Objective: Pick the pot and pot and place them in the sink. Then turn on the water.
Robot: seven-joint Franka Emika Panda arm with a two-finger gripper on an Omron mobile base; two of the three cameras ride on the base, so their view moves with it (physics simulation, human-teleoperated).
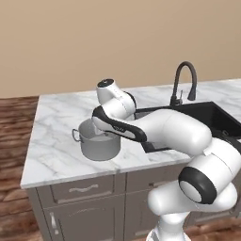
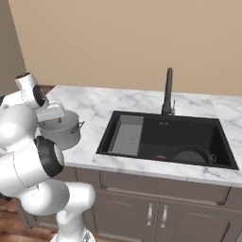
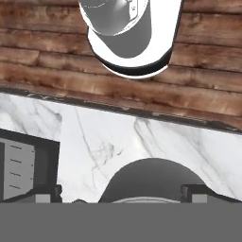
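The grey pot stands on the marble counter near its front edge, left of the sink, with bare marble on its far and left sides. The dark pot already lies in the basin's right front corner, beside the ribbed tray; the faucet rises behind. The arm bends low over the counter, its hand above the grey pot. The gripper has its tips spread wide on either side of the pot's rim, holding nothing. No writing is legible.
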